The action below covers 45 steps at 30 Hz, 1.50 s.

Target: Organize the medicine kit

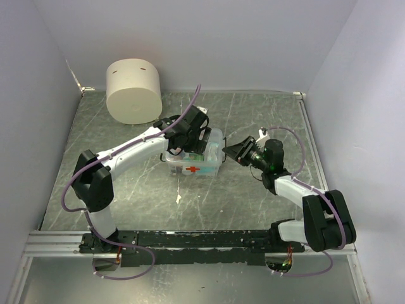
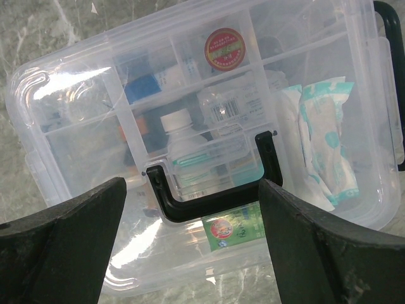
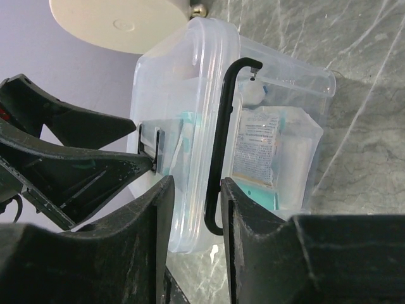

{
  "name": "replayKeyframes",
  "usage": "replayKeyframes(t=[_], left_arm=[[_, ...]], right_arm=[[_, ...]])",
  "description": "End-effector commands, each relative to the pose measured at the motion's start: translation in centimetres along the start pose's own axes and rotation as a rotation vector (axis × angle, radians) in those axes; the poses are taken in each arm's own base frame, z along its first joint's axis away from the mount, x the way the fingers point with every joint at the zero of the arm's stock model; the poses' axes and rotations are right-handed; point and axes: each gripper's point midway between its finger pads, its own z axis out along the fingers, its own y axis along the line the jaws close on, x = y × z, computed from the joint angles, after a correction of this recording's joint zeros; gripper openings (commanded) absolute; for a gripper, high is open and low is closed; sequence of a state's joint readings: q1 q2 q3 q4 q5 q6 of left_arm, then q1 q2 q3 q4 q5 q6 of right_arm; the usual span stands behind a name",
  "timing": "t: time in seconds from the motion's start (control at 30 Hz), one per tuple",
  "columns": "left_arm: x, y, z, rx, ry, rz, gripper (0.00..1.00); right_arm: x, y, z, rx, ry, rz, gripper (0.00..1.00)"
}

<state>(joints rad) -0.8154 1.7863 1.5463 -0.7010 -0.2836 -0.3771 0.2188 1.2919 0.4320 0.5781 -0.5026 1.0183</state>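
The medicine kit (image 1: 193, 166) is a clear lidded box with a red cross on its near side, standing mid-table. Through its lid (image 2: 76, 95) I see a white bottle (image 2: 177, 136), packets and a green sachet (image 2: 235, 227). My left gripper (image 1: 190, 142) hovers over the box top, open wide, its fingers either side of a black clip (image 2: 209, 206). My right gripper (image 1: 229, 152) is at the box's right end. Its jaws stand apart around the lid rim and a black handle (image 3: 218, 139), which lies close to the right finger (image 3: 253, 215).
A large cream cylinder (image 1: 133, 90) stands at the back left near the wall. White walls enclose the marbled table on three sides. The left arm's fingers (image 3: 76, 164) show at the left of the right wrist view.
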Motion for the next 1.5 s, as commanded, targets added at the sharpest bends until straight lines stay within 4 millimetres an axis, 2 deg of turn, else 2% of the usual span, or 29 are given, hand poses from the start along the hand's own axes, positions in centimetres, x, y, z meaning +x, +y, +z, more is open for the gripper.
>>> replayKeyframes(t=[0.0,0.5,0.87,1.13,1.33,1.4,1.47], left_arm=[[4.1,0.2,2.2,-0.025,0.144,0.049,0.95],[4.7,0.1,2.4,-0.021,0.160,0.046,0.93],[4.8,0.1,2.4,-0.018,0.162,0.046,0.93],[4.8,0.2,2.4,-0.018,0.160,0.043,0.93],[4.6,0.1,2.2,-0.015,0.143,0.014,0.94],[4.2,0.1,2.0,-0.019,0.131,0.003,0.94],[3.4,0.3,1.5,-0.029,0.107,-0.007,0.94]], right_arm=[[-0.7,1.8,0.2,-0.045,-0.004,-0.065,0.35],[-0.9,1.4,1.2,0.187,-0.016,-0.232,0.26],[-0.1,2.1,1.9,0.240,0.012,-0.308,0.32],[-0.2,1.8,1.9,0.339,0.005,-0.357,0.21],[-0.4,2.4,1.9,0.324,0.004,-0.363,0.13],[-0.6,2.8,1.9,0.317,-0.002,-0.364,0.13],[-1.0,2.9,1.7,0.333,-0.017,-0.366,0.19]])
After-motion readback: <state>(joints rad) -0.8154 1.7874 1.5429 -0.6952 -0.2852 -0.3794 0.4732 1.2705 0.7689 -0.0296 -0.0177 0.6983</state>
